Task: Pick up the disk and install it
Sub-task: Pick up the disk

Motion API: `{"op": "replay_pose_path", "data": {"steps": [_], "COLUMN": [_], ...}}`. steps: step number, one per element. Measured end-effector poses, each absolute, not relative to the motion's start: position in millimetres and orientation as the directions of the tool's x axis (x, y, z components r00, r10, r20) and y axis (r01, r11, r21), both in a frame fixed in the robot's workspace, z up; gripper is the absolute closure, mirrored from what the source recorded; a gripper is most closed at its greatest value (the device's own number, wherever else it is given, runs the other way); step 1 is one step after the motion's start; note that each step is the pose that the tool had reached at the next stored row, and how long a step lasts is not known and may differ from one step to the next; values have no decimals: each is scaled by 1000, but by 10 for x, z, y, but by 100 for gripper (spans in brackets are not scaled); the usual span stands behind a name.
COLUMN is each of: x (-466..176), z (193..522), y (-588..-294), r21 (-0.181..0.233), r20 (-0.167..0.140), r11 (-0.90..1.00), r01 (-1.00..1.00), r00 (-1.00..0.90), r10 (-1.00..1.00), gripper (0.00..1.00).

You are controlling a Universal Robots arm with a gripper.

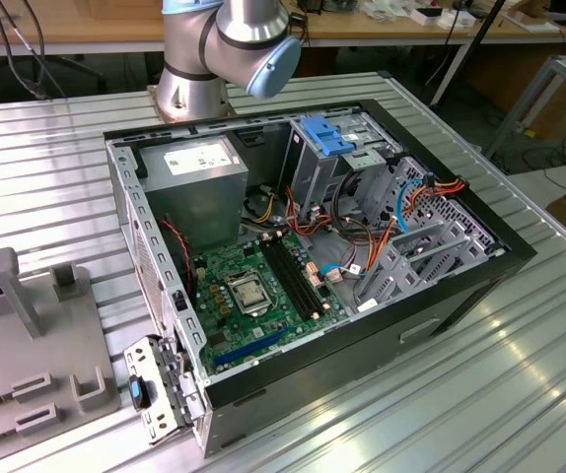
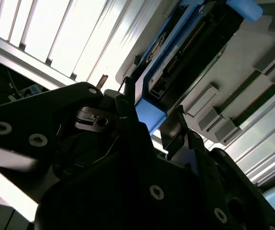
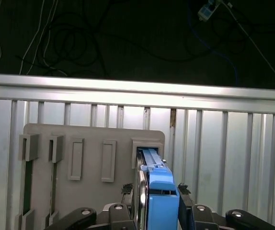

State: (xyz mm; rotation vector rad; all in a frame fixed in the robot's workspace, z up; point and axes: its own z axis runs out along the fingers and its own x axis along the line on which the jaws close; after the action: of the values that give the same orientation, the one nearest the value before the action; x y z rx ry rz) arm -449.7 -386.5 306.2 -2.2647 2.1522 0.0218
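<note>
While disk [image 3: 162,191] stands edgewise in grey holder [image 3: 92,158], gripper [image 3: 154,189] jaws part shut astride it; computer case [image 1: 362,365] apart.

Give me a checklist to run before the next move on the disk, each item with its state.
1. The disk stands upright in the grey holder slot: ok.
2. The gripper is lined up with the disk: ok.
3. The computer case lies with its open side up: ok.
4. The drive cage has a free bay: cannot tell.
5. The cables are clear of the cage: not ok, loose ones lie beside it.
</note>
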Motion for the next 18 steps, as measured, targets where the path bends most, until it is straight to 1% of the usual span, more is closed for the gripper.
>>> {"op": "replay_pose_path", "data": {"steps": [5,6,7,13,18], "x": [-4497,-4497,-4497,-4497,-4497], "z": [3061,3059,3053,3046,3045], "y": [-3865,-3865,-3865,-3865,-3865], "r21": [-3,-3,-3,-3,-3], "r20": [-22,-22,-22,-22,-22], "r11": [-51,-51,-51,54,67], "r01": [-999,-999,-999,-999,-998], "r00": [51,51,51,-54,-67], "r10": [-998,-998,-998,-998,-998], "gripper": [53,61,63,63,63]}}
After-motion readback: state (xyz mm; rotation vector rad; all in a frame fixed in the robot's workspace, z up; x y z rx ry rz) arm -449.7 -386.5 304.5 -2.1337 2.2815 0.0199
